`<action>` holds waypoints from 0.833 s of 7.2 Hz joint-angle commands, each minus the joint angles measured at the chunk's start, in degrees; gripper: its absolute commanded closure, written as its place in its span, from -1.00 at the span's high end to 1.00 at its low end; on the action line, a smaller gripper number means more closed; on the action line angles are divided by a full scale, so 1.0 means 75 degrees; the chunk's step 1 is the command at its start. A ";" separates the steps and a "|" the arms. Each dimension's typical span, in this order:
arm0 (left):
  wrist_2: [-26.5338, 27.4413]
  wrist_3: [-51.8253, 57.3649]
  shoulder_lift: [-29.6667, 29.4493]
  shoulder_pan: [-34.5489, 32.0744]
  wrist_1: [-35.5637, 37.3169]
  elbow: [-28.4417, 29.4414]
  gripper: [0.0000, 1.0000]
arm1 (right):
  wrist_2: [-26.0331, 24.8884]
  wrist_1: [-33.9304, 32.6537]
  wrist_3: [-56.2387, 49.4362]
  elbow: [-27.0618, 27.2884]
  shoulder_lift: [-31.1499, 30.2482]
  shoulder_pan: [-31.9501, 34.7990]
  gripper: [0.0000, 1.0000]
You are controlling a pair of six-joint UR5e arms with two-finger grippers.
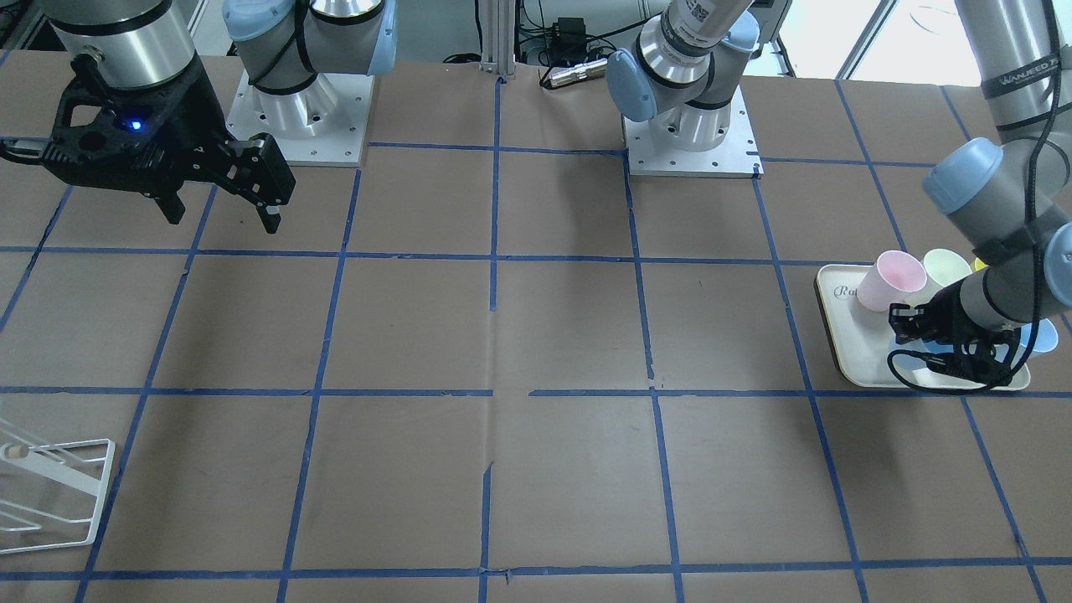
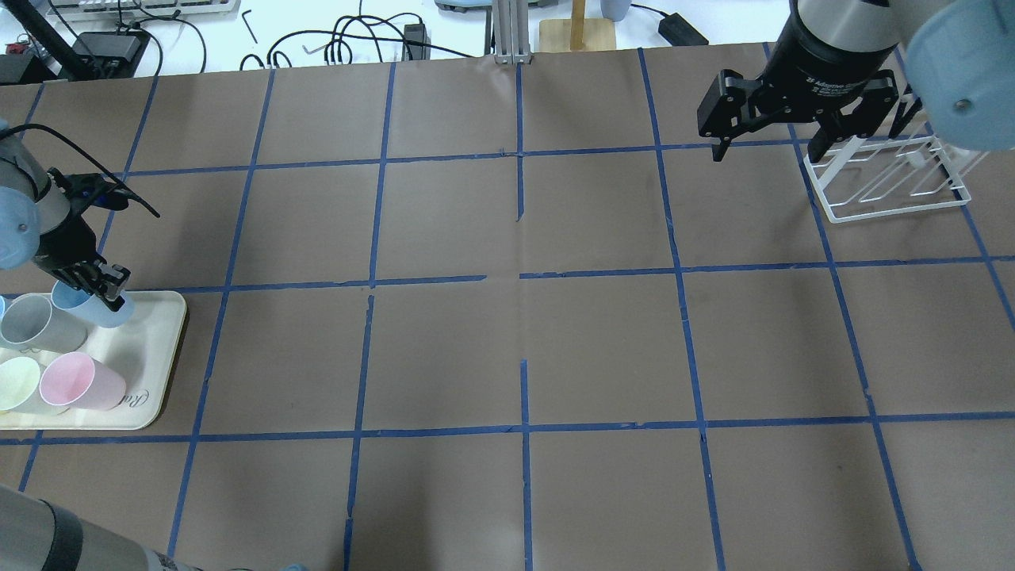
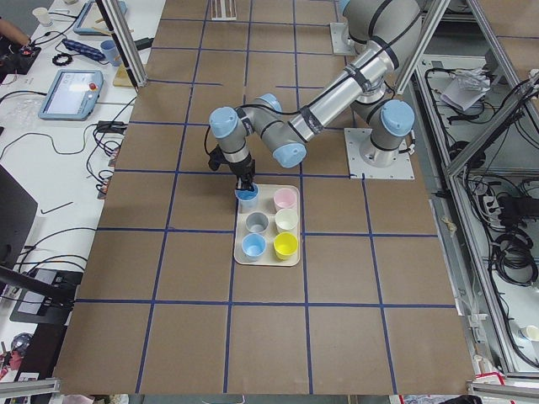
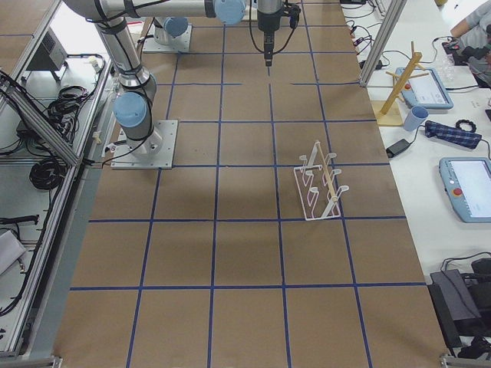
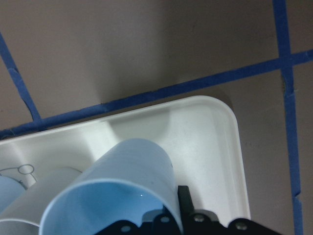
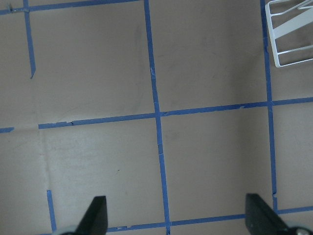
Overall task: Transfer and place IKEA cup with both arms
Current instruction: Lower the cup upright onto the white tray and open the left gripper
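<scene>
IKEA cup (image 5: 122,181) | mouth up, long axis roughly vertical | left hand (image 2: 111,292) gripping its rim | right hand (image 2: 767,149) wide apart

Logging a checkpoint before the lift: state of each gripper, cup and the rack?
left gripper: shut on the IKEA cup rim
right gripper: open, empty
IKEA cup: gripped at tray corner
pink cup: upright on tray
grey cup: upright on tray
rack: empty

A brown paper-covered table (image 2: 444,349) gridded with blue tape (image 2: 603,429) spreads under the right gripper (image 2: 767,151), while past that gripper, beyond the table's far edge, a white workbench (image 4: 460,245) carries cables (image 2: 349,40) and teach pendants (image 4: 420,86), with aluminium frame posts (image 4: 381,38) rising at its edge under bright, even light.
</scene>
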 commanded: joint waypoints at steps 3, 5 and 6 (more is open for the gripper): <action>0.0005 0.0620 -0.0165 0.0157 -0.0118 -0.0087 0.26 | 0.0011 0.0005 0.0000 0.0009 -0.0012 0.0000 1.00; 0.0122 0.0588 0.0068 0.0146 -0.0688 0.0098 1.00 | 0.0035 -0.0018 -0.0011 0.0184 -0.0024 0.0000 1.00; 0.0123 0.0553 0.0243 0.0064 -0.0878 0.0297 1.00 | 0.0023 -0.0019 0.0000 0.0220 -0.0059 0.0000 1.00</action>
